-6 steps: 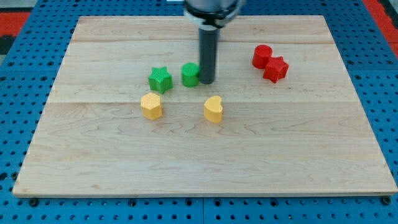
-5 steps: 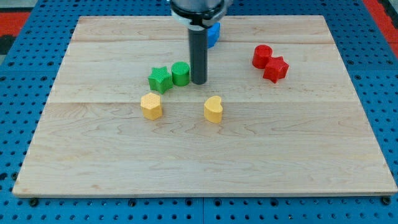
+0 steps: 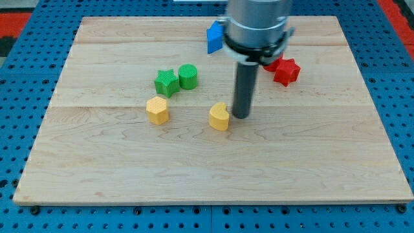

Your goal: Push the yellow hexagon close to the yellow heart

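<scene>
The yellow hexagon point(image 3: 157, 109) sits left of the board's middle. The yellow heart point(image 3: 219, 116) sits near the middle, about a hundred pixels to the view's right of the hexagon. My tip point(image 3: 240, 116) is down on the board just to the right of the heart, touching or almost touching its right side. The rod rises from there toward the view's top. The hexagon stands apart from the tip, with the heart between them.
A green star point(image 3: 166, 82) and a green cylinder point(image 3: 187, 76) stand together above the hexagon. A blue block point(image 3: 215, 36) lies near the top, partly hidden by the arm. A red star point(image 3: 286, 70) shows at the right, a red block behind the arm beside it.
My tip moved from beside the green cylinder down and right to the heart's right side. The green cylinder was nudged left toward the star. The heart shifted slightly left.
</scene>
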